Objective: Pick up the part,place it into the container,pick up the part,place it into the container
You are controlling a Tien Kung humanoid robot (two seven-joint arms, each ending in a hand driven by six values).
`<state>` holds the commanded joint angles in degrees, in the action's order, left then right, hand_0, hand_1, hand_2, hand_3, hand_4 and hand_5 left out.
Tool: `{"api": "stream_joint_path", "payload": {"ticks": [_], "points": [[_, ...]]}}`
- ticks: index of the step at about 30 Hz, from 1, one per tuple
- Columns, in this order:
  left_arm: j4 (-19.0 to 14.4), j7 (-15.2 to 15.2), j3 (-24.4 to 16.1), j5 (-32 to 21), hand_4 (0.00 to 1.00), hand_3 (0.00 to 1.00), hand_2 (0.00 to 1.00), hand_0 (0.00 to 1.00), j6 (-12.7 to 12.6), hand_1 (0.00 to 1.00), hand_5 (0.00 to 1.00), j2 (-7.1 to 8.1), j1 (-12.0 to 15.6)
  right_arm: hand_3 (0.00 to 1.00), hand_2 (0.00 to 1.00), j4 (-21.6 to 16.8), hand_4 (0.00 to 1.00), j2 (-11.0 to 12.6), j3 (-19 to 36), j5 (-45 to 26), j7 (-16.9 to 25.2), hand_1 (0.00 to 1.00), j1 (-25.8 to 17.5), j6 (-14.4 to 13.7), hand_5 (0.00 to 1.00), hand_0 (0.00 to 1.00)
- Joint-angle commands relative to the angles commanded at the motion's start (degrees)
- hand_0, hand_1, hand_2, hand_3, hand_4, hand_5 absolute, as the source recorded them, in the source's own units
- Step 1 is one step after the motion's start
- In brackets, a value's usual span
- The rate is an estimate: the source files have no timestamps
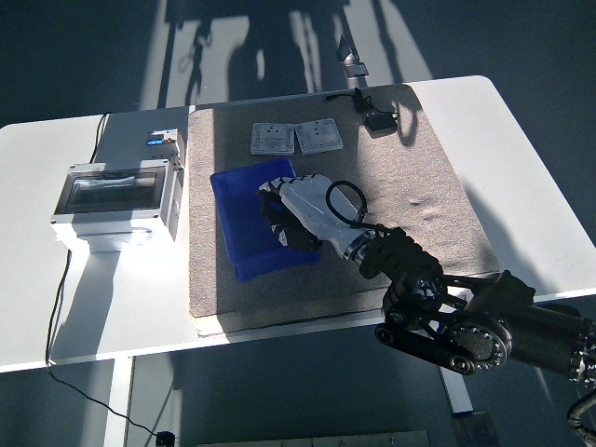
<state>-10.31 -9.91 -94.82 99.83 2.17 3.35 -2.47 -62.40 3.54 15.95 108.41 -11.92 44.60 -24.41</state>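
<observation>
1. The robot's right hand (pixel 296 212), white-shelled with dark fingers, is hanging over the blue plastic bin (pixel 240 244), fingers curled downward into it. Honestly can't tell whether there's a part in the grip or not; the hand covers everything underneath.
2. So no small dark part is visible right now. If one's in the bin, it's hidden below the palm.
3. My guess at the step: this is the "place it into the container" bit, hand right over the drop spot.
4. Next move, I'd say: loosen the fingers if they hold something, then lift straight up so nothing catches the bin wall.
5. Outward from the hand: two flat grey square plates (pixel 296 139) at about 12 o'clock on the grey felt mat (pixel 419 186), a black cabled gadget (pixel 378 120) at about 1 o'clock.
6. A grey electrical box with a clear lid (pixel 116 197) sits at 9 o'clock on the white table (pixel 37 279).
7. Left arm isn't showing anywhere.
</observation>
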Motion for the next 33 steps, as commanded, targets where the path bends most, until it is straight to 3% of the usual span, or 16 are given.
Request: {"api": "stream_joint_path", "payload": {"ticks": [3,4,9,10,15,16,19,22,26,33], "points": [[0.0,0.02,0.08,-0.11,0.849,0.705,0.724,0.705,-0.03,0.712,0.998,0.01,-0.02,0.67,0.718,0.22,0.013,-0.07,0.01,0.79,-0.77,0.756,-0.04,1.13,0.002,0.746],[0.0,0.01,0.11,-0.13,0.849,0.706,0.723,0.706,-0.02,0.711,0.998,0.02,-0.03,0.72,0.853,0.27,0.198,-0.08,0.02,1.19,-1.14,0.906,-0.06,1.65,0.019,0.938],[0.0,-0.05,0.19,-0.21,0.849,0.706,0.723,0.706,0.04,0.711,0.998,0.08,-0.08,0.72,0.853,0.39,0.198,-0.1,0.01,2.6,-2.59,0.906,-0.18,3.88,0.019,0.938],[0.0,-0.05,0.2,-0.2,0.846,0.704,0.722,0.705,0.04,0.704,0.998,0.1,-0.09,0.743,0.893,0.36,0.297,-0.09,0.02,2.88,-2.85,0.928,-0.18,4.35,0.057,0.986],[0.0,-0.06,0.09,0.13,0.846,0.704,0.722,0.705,0.04,0.704,0.998,0.08,-0.05,0.743,0.893,0.23,0.297,-0.1,-0.03,3.58,-3.41,0.928,-0.22,5.4,0.057,0.986],[0.0,-0.04,0.1,0.13,0.845,0.703,0.72,0.704,0.03,0.705,0.998,0.08,-0.05,0.752,0.91,0.22,0.351,-0.1,-0.04,3.59,-3.41,0.943,-0.22,5.42,0.039,0.998],[0.0,0.03,0.09,0.16,0.845,0.703,0.72,0.704,-0.03,0.705,0.998,0.07,-0.02,0.752,0.91,0.14,0.351,-0.07,0.12,3.62,-3.3,0.943,-0.36,5.13,0.039,0.998],[0.0,0.07,0.01,0.3,0.846,0.702,0.718,0.702,-0.05,0.703,0.998,0.08,-0.01,0.753,0.912,-0.1,0.372,0.09,1.22,3.52,-2.94,0.947,-0.88,4.19,0.052,0.998],[0.0,0.14,-0.12,0.53,0.846,0.702,0.718,0.702,-0.08,0.703,0.998,0.07,-0.06,0.753,0.912,-1.71,0.372,1.18,5.34,2.0,-1.6,0.947,-3.24,0.77,0.052,0.998],[0.0,0.13,0.44,-0.6,0.844,0.702,0.717,0.701,-0.31,0.703,0.998,-0.25,0.11,0.752,0.903,-8.1,0.402,6.18,16.0,-4.76,4.37,0.93,-11.96,-6.43,0.066,0.998]]}}
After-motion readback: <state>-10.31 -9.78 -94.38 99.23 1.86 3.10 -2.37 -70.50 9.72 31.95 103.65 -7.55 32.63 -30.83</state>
